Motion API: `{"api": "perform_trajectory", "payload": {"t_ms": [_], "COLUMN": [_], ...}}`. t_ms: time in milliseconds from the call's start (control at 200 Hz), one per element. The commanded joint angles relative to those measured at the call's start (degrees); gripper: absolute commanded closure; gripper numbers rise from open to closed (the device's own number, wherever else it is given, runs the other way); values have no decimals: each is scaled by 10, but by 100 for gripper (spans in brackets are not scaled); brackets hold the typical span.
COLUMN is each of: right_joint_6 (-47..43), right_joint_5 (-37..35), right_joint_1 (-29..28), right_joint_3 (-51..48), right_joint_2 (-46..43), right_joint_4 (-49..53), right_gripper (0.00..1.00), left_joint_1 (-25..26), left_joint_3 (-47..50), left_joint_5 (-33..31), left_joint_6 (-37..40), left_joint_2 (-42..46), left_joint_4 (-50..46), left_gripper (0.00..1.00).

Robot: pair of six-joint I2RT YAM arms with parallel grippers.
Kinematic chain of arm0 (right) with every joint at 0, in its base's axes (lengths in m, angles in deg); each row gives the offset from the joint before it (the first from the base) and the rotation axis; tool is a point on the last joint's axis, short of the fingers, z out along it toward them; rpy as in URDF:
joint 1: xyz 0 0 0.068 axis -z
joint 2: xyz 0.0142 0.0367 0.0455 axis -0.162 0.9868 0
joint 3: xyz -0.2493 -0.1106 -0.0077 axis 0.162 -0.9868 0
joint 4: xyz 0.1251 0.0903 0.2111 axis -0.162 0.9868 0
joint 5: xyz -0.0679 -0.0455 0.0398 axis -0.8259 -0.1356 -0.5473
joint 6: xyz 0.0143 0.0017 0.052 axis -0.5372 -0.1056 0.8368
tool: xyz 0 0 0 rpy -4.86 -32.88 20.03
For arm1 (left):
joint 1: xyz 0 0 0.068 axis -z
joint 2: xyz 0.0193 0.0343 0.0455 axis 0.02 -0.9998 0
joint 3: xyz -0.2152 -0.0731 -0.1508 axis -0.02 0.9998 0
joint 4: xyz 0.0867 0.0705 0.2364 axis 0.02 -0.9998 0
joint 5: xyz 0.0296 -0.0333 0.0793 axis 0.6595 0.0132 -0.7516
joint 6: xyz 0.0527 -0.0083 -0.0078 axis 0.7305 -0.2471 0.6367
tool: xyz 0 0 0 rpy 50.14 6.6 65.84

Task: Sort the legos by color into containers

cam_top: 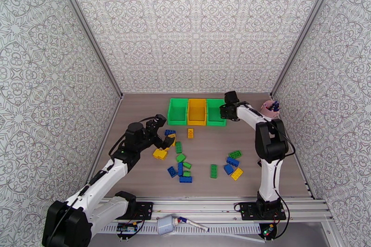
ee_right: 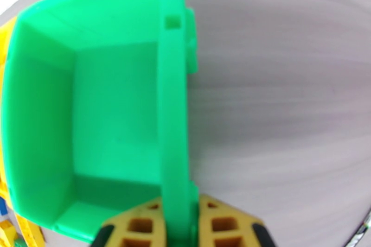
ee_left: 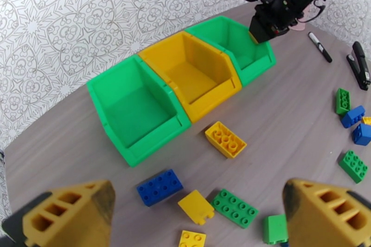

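Sorting had barely begun, by the look of it: the three containers (cam_top: 196,123) appeared empty, and the legos (ee_left: 226,139) lay loose on the bench (ee_left: 287,113). The left gripper (ee_left: 197,194) hung wide open, a blue brick (ee_left: 160,187) just below and ahead of its fingertips. The right gripper (ee_right: 178,224) was clamped tight on the side wall of the end green bin (ee_right: 174,104), whose hollow lay to its left. Every brick was yet to be placed.
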Motion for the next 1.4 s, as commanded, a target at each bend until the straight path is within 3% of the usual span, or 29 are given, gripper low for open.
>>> {"api": "perform_trajectory", "payload": {"t_ms": [0,115,360,555,770,965,1135,1390], "right_joint_6": [7,-5,-45,-70,-98,-112,-138,-141], "right_joint_5": [33,27,34,44,71,83,69,63], "right_joint_1": [-5,-5,-7,-23,-48,-61,-76,-83], "right_joint_3": [25,17,-105,-232,-327,-349,-342,-332], "right_joint_2": [8,-16,-141,-262,-357,-383,-374,-355], "right_joint_4": [3,1,-82,-160,-199,-185,-155,-149], "right_gripper": [87,76,26,11,3,2,2,2], "left_joint_1": [3,3,9,22,51,84,98,108], "left_joint_3": [3,-3,-23,-75,-175,-269,-318,-362], "left_joint_5": [-24,-24,-131,-180,-248,-292,-287,-271], "left_joint_6": [-23,-32,-129,-189,-240,-296,-344,-391], "left_joint_2": [6,-1,-15,-58,-177,-289,-365,-453], "left_joint_4": [-5,1,-8,-79,-198,-303,-360,-396], "left_gripper": [0,0,0,0,0,0,1,10]}}
